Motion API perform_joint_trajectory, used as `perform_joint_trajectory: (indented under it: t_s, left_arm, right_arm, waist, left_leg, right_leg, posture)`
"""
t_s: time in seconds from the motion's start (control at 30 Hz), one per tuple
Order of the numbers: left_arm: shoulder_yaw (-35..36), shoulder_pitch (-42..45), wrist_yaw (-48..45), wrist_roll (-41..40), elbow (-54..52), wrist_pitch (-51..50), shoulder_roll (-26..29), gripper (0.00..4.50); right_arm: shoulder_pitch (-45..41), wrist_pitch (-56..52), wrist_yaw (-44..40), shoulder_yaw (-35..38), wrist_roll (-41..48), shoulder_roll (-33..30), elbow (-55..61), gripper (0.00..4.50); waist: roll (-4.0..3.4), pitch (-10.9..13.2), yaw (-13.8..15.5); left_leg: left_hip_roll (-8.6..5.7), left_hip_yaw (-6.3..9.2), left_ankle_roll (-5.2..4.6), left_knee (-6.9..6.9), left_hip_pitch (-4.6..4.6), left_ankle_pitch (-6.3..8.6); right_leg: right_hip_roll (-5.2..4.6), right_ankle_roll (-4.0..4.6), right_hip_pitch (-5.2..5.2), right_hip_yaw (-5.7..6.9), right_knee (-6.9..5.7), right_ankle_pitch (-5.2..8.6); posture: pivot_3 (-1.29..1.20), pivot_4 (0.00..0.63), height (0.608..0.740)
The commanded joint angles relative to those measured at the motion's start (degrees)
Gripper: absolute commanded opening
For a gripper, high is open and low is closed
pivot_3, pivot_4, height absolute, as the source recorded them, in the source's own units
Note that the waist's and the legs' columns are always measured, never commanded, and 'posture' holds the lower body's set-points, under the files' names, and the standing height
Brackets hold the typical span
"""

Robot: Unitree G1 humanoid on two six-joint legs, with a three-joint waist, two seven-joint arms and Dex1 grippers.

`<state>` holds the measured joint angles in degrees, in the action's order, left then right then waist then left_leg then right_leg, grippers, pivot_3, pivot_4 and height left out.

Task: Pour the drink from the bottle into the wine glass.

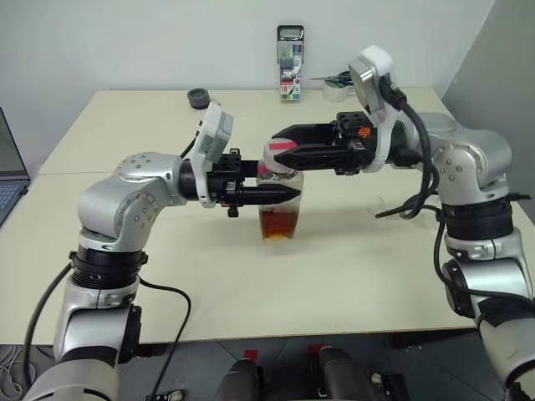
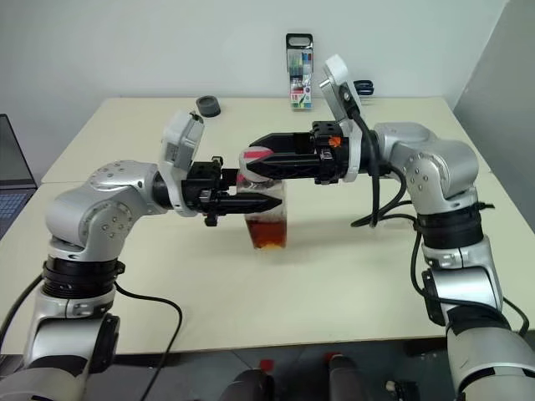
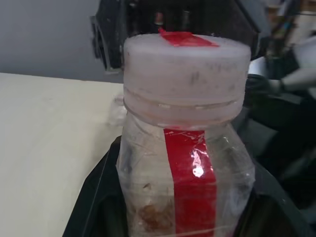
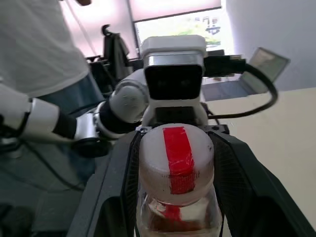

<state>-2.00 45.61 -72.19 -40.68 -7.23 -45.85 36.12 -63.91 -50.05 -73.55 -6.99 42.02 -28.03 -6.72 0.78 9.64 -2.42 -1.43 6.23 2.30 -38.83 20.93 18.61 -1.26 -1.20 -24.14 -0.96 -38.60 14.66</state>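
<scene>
Bottle (image 1: pixel 280 205) body between left fingers (image 1: pixel 266 195), cap (image 4: pixel 176 157) between right fingers (image 4: pixel 236 173).

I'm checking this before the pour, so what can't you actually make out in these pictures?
- Cap tightness: the pictures don't show it.
- Fine print on the items at the far table edge: too small.

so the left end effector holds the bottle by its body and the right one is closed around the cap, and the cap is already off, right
Not quite: the cap is on the bottle, as the left wrist view shows. The rest holds: the left end effector grips the bottle's body and the right end effector sits around the cap.
</scene>
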Motion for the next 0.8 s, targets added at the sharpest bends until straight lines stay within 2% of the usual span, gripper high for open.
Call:
perform_joint_trajectory:
  t_s: [0.03,0.1,0.2,0.3,0.47,0.73,0.8]
  left_arm:
    - [-0.77,4.06,-1.57,-2.57,-1.53,0.79,-2.34,1.91]
    - [-0.24,4.32,-0.26,-1.05,-0.28,2.13,-3.28,1.91]
    - [0.78,3.33,2.59,2.14,1.15,5.51,-4.33,1.91]
    - [1.33,1.55,5.85,4.86,1.11,8.6,-5.43,1.91]
    - [1.8,-0.16,12.03,6.98,1.62,11.73,-8.33,1.91]
    - [1.07,-0.18,15.42,9.5,3.16,15.14,-10.46,1.91]
    - [0.51,-0.18,16.23,11.24,4.45,17.13,-10.73,1.91]
  right_arm:
    - [-1.55,1.07,0.55,-0.8,-2.31,0.19,-0.07,1.83]
    - [-0.29,0.33,3.32,0.93,-2.83,-0.62,1.02,1.83]
    - [5.64,-4.71,12.04,7.86,-0.12,-2.69,8.11,1.83]
    - [12.79,-9.07,22.41,14.31,2.3,-2.9,18.54,2.8]
    - [18.59,-10.79,35.31,16.81,3.08,0.01,29.45,4.45]
    - [17.64,-7.71,46.87,15.28,0.68,6.68,31.64,4.45]
    - [18.11,-5.41,48.18,12.44,-1.35,8.09,33.06,4.45]
  waist:
    - [0.0,0.0,0.24]
    - [0.0,0.01,0.4]
    - [0.0,0.0,0.68]
    - [0.0,0.01,0.81]
    - [-0.03,0.03,0.64]
    - [-0.03,0.02,0.61]
    - [-0.03,0.02,0.61]
  left_leg:
    - [-0.01,0.0,0.01,-0.02,0.0,0.0]
    - [-0.02,-0.01,0.18,-0.03,0.02,-0.1]
    - [0.01,0.03,0.2,-0.02,0.06,-0.11]
    - [-0.01,0.04,0.21,-0.04,0.16,-0.11]
    - [-0.04,-0.03,0.22,-0.06,0.27,-0.11]
    - [-0.04,-0.1,0.21,-0.06,0.16,-0.11]
    - [-0.05,-0.1,0.21,-0.07,0.16,-0.11]
  right_leg:
    - [0.0,0.0,0.0,0.0,0.0,0.0]
    - [-0.06,0.0,-0.01,-0.02,0.0,0.0]
    - [-0.22,0.0,-0.04,-0.01,0.03,0.0]
    - [-0.32,0.0,-0.14,-0.04,0.02,0.0]
    - [-0.34,0.01,-0.3,-0.08,-0.07,-0.01]
    - [-0.3,0.01,-0.26,-0.11,-0.22,0.0]
    - [-0.3,0.01,-0.26,-0.1,-0.21,0.0]
  posture:
    - [0.0,0.15,0.74]
    - [0.0,0.15,0.74]
    - [0.0,0.15,0.74]
    - [0.0,0.15,0.74]
    - [0.0,0.15,0.74]
    - [0.0,0.15,0.74]
    - [0.0,0.15,0.74]
